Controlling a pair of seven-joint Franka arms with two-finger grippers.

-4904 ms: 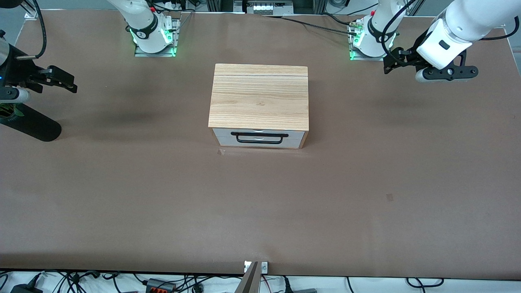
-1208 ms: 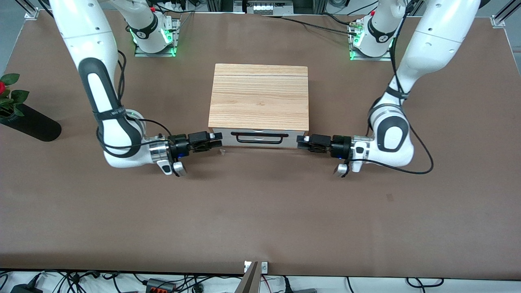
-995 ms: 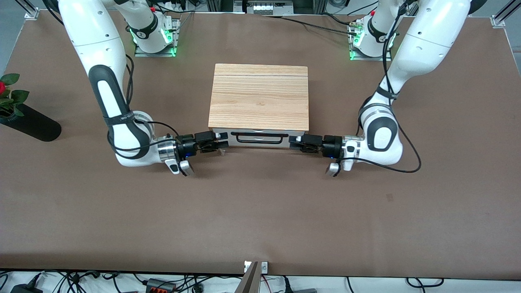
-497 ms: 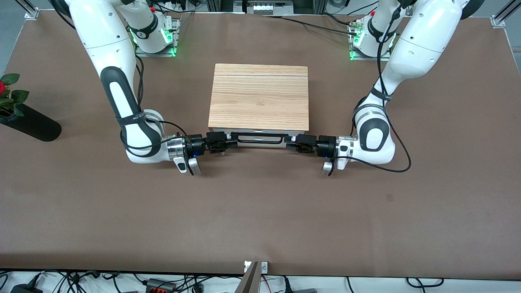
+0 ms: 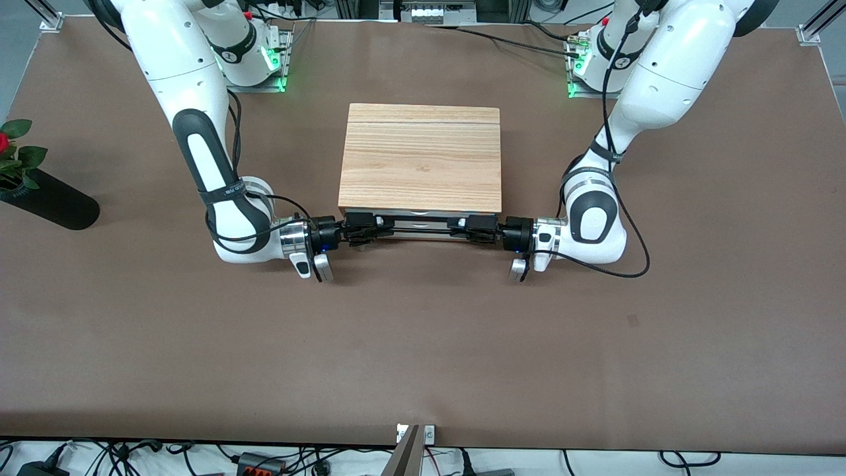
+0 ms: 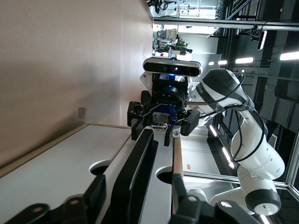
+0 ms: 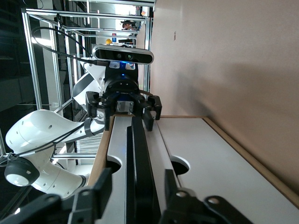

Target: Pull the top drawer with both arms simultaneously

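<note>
Straddling the top drawer [image 5: 418, 225] handle — both grippers' open fingers [image 5: 367, 228].

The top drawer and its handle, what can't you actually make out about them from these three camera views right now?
- Front view: the ends of the black handle are hidden by the left gripper and right gripper, so contact cannot be judged there.
- Front view: the top drawer shows only as a thin strip under the cabinet's top board; how far it is open is unclear.
- Wrist views: each arm's own fingers are partly cut off by the picture's edge.
- The drawer's inside is not visible.
</note>
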